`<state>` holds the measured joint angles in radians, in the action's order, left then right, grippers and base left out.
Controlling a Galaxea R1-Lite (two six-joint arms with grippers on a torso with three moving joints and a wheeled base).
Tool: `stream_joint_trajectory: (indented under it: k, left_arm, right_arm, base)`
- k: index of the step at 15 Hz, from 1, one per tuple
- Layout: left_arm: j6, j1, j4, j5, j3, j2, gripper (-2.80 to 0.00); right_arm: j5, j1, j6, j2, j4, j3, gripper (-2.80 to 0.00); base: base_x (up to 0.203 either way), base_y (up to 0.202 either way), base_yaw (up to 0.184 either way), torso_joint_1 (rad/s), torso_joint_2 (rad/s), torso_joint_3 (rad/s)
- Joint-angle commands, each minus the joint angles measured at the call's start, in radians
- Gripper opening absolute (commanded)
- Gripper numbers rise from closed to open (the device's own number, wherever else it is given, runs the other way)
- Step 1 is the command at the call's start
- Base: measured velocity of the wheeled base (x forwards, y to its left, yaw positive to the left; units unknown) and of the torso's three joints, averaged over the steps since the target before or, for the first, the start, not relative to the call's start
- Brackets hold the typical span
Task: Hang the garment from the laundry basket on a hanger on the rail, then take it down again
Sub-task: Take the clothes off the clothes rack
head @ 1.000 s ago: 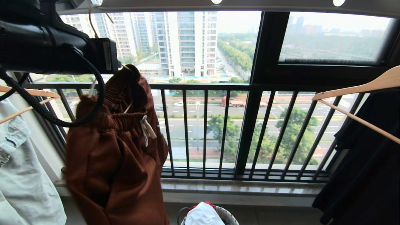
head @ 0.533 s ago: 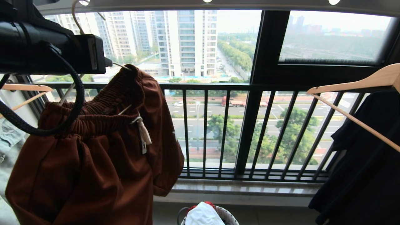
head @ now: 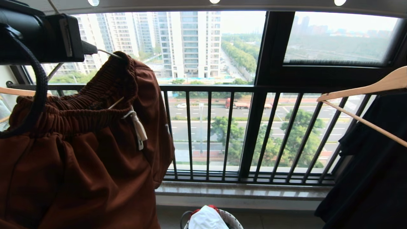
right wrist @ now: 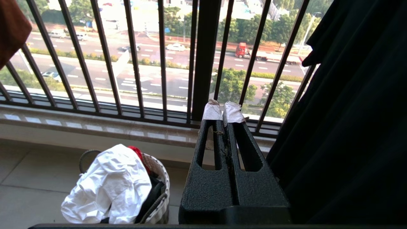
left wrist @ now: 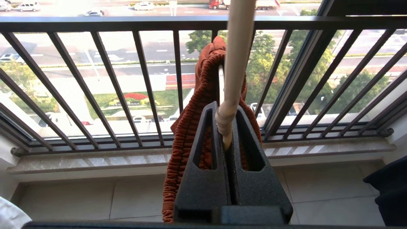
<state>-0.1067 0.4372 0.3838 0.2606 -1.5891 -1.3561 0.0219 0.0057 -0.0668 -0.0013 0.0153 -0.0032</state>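
Observation:
The garment (head: pixel 79 165), rust-brown shorts with a white drawstring, hangs by its waistband on the thin cream hanger (head: pixel 106 53) at the left. My left gripper (head: pixel 90 49) is raised there, just under the grey rail (head: pixel 254 4), and is shut on the hanger's stem (left wrist: pixel 233 63). In the left wrist view the gathered waistband (left wrist: pixel 187 133) drapes behind the left gripper (left wrist: pixel 225 109). The hanger's hook runs up towards the rail; whether it sits in a hole I cannot tell. The laundry basket (head: pixel 230 219) stands on the floor below. Beside the basket (right wrist: pixel 159 190), my right gripper (right wrist: pixel 223 111) is parked low, shut and empty.
A white cloth (right wrist: pixel 111 187) fills the basket's top. A light-wood hanger (head: pixel 365 89) carrying a dark garment (head: pixel 375 165) hangs at the right, close to my right arm. Another wooden hanger (head: pixel 16 92) is at the far left. The black balustrade (head: pixel 206 127) and stone sill (head: pixel 241 190) lie ahead.
My left arm has carried the hanger and shorts to the left and a little higher. The shorts have swung round and now fill the lower left. The right arm has not moved.

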Motion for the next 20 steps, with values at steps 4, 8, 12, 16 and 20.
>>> stream_joint_trajectory:
  k: [4,8,12,16,20]
  left_arm:
    - [0.022,0.001,0.009,-0.007,-0.049,0.067,-2.8]
    - [0.033,0.001,0.012,-0.141,-0.009,0.073,-2.8]
    - [0.032,0.001,0.011,-0.413,0.067,0.095,-2.8]
    - [0.054,-0.003,0.007,-0.567,0.165,0.089,-2.8]
    - [0.162,-0.001,-0.079,-0.645,0.393,0.011,-2.8]
  right_arm:
    - [0.001,0.0,-0.002,0.001,0.0,0.0,-2.8]
    - [0.004,0.0,-0.007,0.001,0.0,0.0,-2.8]
    - [0.004,0.0,-0.007,0.001,0.0,0.0,-2.8]
    - [0.004,0.0,-0.007,0.001,0.0,0.0,-2.8]
    - [0.004,0.0,-0.007,0.001,0.0,0.0,-2.8]
  base:
    - [0.0,0.0,0.0,0.0,0.0,0.0]
    - [0.0,0.0,0.0,0.0,0.0,0.0]
    - [0.0,0.0,0.0,0.0,0.0,0.0]
    - [0.0,0.0,0.0,0.0,0.0,0.0]
    - [0.0,0.0,0.0,0.0,0.0,0.0]
